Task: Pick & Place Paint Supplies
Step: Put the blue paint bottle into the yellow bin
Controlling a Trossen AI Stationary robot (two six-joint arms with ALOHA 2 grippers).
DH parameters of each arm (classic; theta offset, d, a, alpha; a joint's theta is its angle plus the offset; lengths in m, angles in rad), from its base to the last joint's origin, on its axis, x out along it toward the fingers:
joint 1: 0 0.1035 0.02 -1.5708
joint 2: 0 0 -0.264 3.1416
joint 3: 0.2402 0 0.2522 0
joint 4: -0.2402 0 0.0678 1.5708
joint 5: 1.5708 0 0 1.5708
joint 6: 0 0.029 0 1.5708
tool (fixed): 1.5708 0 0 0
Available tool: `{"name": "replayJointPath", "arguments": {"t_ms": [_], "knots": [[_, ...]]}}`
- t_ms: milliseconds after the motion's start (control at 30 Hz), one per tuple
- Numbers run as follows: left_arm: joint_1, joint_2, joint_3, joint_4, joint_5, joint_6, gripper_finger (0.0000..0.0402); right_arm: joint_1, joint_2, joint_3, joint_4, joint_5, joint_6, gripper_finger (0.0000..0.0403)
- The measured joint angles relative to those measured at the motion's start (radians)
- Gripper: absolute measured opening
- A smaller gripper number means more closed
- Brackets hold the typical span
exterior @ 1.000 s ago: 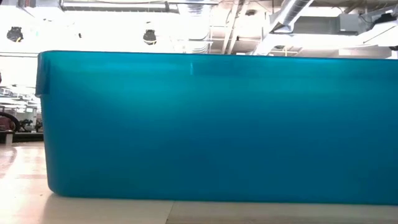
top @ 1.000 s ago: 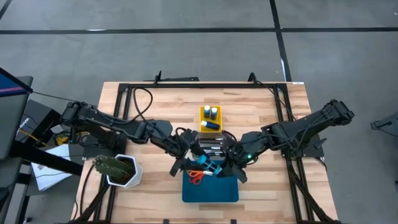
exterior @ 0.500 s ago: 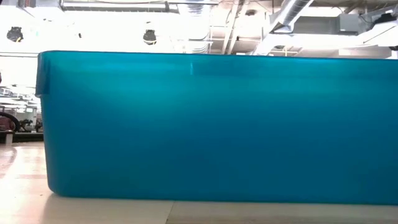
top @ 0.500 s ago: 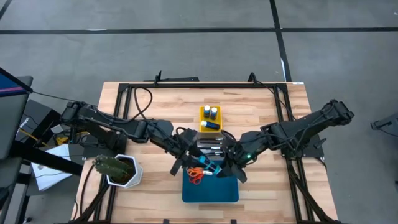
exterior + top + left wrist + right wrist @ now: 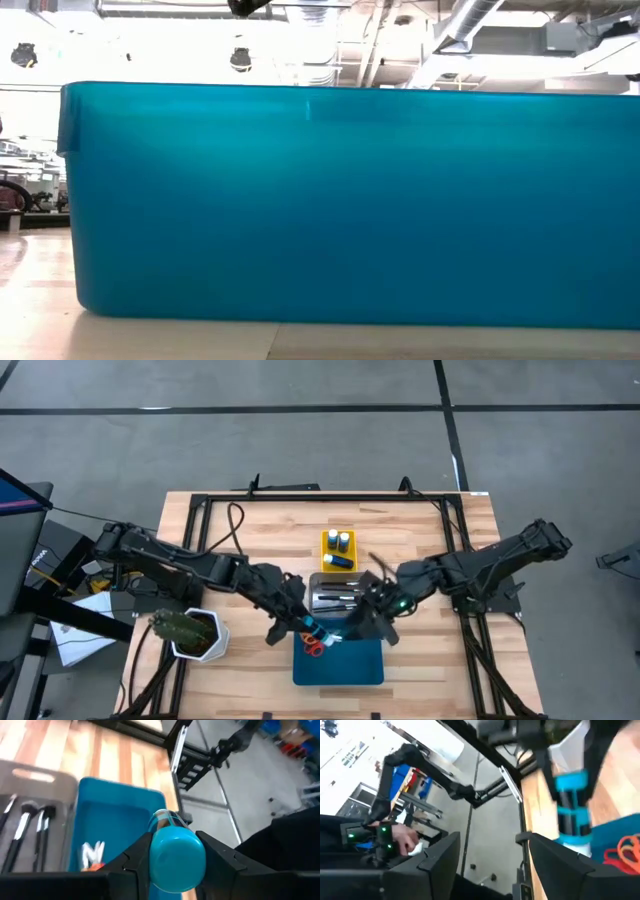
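Overhead, four bottles (image 5: 343,541), two scissors (image 5: 313,648)

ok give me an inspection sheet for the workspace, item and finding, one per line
Surface: wooden table, black frame on it.
Job's things: blue bottle held over the blue tray; three bottles in the yellow tray; brushes in the grey tray; scissors in the blue tray.
Clutter: cactus in a white pot.
End effectors: left end effector shut on the bottle; right end effector open, empty.
Cables: black cables on the table.
Surroundings: grey floor, taped lines.
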Motion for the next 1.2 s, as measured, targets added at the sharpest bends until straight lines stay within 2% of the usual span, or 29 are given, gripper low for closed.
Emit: {"name": "replayJointPath", "arguments": {"t_ms": [200,433,533,833,967,1200], "knots": [[0.004,-0.021,-0.074,0.165,-0.049,-0.103,0.0122,-0.015,-0.07,-0.001,0.102,0.037,-0.132,0.0222],[0.027,-0.027,-0.188,0.486,-0.067,-0.297,0.0128,-0.017,-0.182,0.0,0.102,0.198,-0.344,0.0208],[0.035,-0.027,-0.216,0.575,-0.066,-0.375,0.0123,-0.018,-0.212,0.0,0.078,0.265,-0.431,0.0205],[0.042,-0.027,-0.231,0.721,-0.08,-0.476,0.0127,0.01,-0.197,0.0,0.052,0.389,-0.746,0.0211],[0.042,-0.027,-0.231,0.736,-0.092,-0.505,0.0125,0.026,-0.167,0.0,0.042,0.448,-0.822,0.0215],[0.042,-0.027,-0.231,0.757,-0.12,-0.53,0.0125,0.074,-0.153,0.0,-0.03,0.613,-0.937,0.0216]]}}
